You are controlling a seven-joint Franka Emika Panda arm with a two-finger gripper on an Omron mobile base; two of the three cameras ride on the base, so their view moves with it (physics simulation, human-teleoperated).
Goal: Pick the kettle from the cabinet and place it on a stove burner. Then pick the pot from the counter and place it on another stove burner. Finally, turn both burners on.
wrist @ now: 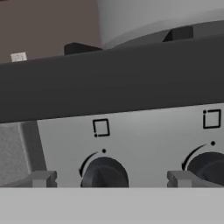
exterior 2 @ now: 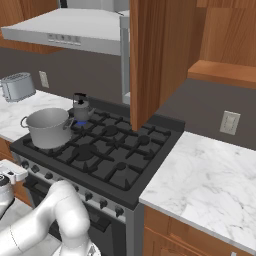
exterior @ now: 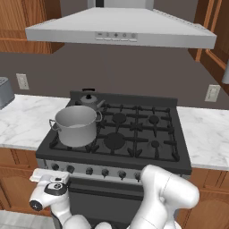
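While the pot [exterior: 76,125] sits on the near-left burner and the kettle [exterior: 91,101] on the far-left one in the left base view, the end effector [exterior: 47,178] is held low at the range front, beside the leftmost knobs [exterior: 55,167]; a wrong knob could be turned, lighting an empty burner. White marble bench [exterior: 24,120] is seen on both sides of the range, beneath a grey hood [exterior: 120,27]. From the right base view, a blue flame seems to show under the kettle, so the pot's burner is judged unlit; a toaster [exterior 2: 17,86] stands far left. Through the hand view, one knob [wrist: 105,171] lies between the fingers [wrist: 41,178], which are spread and not touching it; a slip could leave it unturned.
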